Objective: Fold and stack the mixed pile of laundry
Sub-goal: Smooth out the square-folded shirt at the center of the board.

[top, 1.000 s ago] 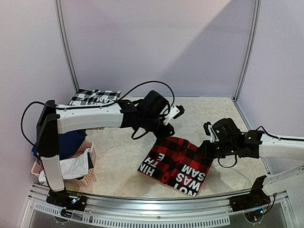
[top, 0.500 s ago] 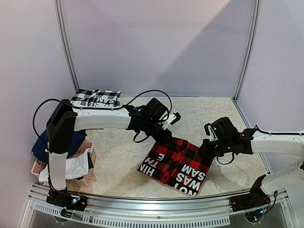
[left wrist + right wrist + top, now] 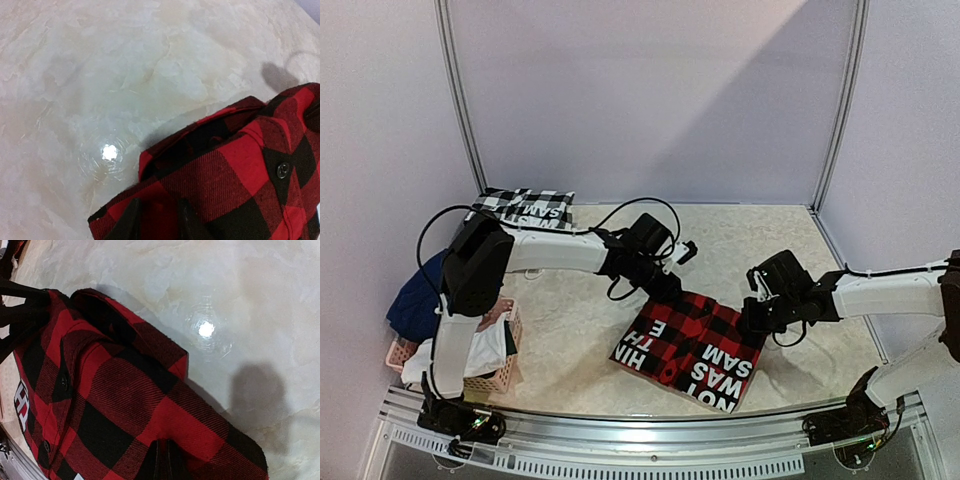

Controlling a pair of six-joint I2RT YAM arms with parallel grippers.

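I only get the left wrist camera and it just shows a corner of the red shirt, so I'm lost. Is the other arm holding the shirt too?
Observer: Yes. The right gripper is shut on the shirt, at its right corner.
Operator: Does the shirt have anything on it?
Observer: Big white letters run along its near edges.
Operator: Where are the other clothes?
Observer: At the table's left, a pink basket holds white cloth and blue cloth.
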